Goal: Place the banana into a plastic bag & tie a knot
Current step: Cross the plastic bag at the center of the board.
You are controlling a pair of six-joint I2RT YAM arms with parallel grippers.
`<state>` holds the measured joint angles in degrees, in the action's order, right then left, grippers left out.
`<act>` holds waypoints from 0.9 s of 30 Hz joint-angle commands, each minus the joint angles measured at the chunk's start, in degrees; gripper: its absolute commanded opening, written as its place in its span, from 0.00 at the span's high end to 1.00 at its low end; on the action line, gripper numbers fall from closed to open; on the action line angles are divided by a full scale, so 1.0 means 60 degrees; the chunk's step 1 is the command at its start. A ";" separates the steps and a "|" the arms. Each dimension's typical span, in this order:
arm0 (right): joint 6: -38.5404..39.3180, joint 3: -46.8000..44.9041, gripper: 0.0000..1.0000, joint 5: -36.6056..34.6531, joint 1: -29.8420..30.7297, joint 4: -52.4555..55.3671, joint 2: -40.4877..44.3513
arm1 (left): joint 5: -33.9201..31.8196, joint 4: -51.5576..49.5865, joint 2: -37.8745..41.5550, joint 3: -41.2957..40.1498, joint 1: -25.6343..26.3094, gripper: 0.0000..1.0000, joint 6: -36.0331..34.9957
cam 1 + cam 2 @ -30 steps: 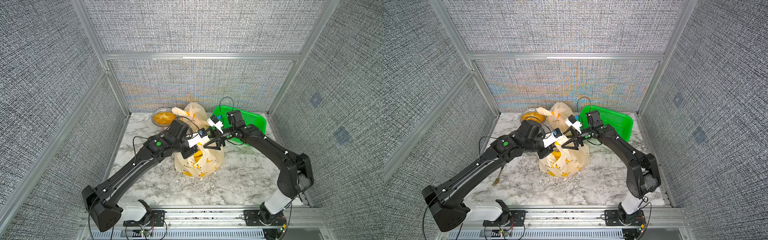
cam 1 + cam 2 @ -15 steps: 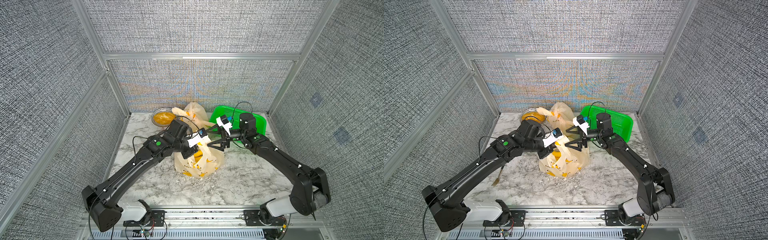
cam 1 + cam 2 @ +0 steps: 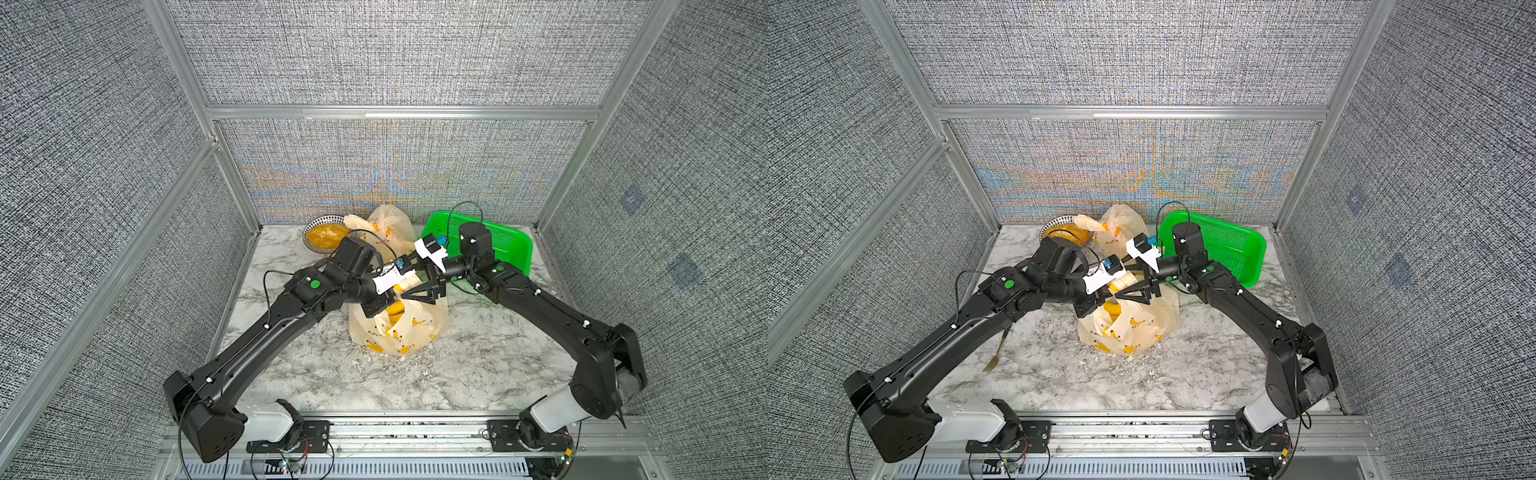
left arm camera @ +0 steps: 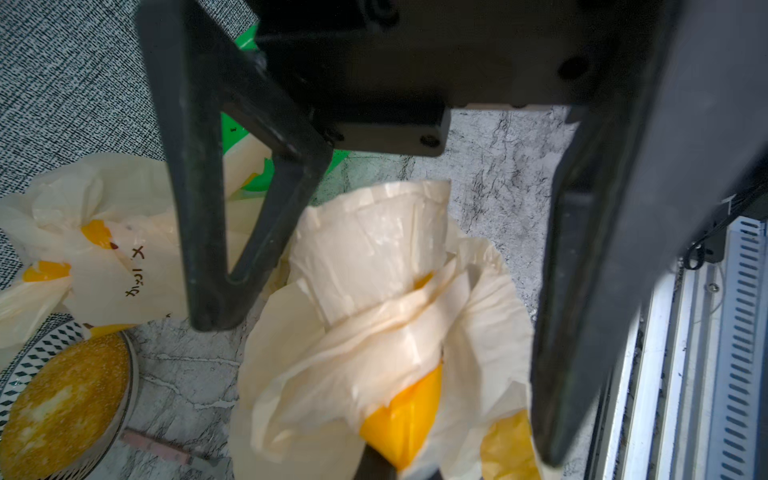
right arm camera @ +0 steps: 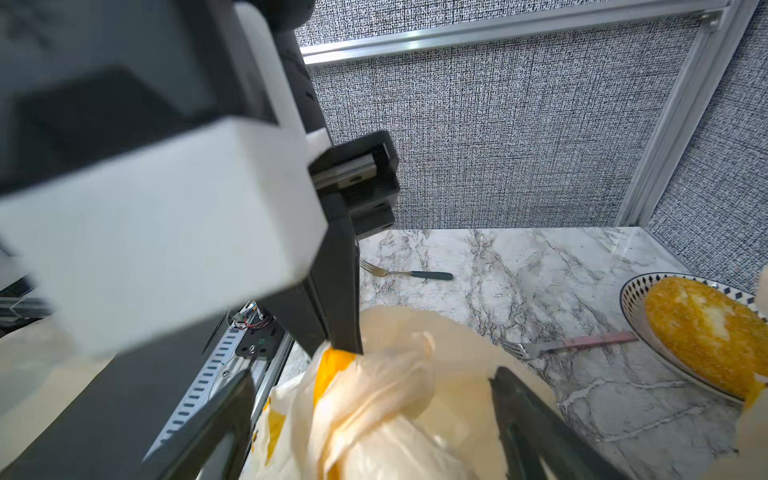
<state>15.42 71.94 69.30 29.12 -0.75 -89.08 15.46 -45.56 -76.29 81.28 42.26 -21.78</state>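
Clock read in the top views: 12 at the back wall, centre on the working bag.

Left gripper: comes in from 9, clenched on a twisted, yellow-tipped handle of that bag. My reading is that it keeps one strand raised and taut so the other can be worked around it.

Right gripper: comes in from 3. Its jaws stand wide apart, straddling the crossed handles and gripping nothing. I judge it is placed to close on the free strand and draw it through.

Banana: a solid yellow shape shows at the bag's mouth. I take it for the banana, inside the bag, though the bag's own yellow print leaves some doubt.

Knot: in the left wrist view the handles are wrapped once and not cinched.

Surroundings: a second bag, tied, sits near at 12. The plate is at 11, the green basket at 1 and the fork at 8, all apart from the grip.
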 commanded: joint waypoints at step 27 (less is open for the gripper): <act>0.0269 -0.0387 0.03 -0.0186 0.0099 0.0045 0.0403 | 0.1903 -0.1078 -0.0505 0.0619 -0.0554 1.00 0.0260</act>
<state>19.18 70.54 69.28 30.09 4.23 -87.77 24.69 -50.68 -79.09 84.51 39.09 -20.53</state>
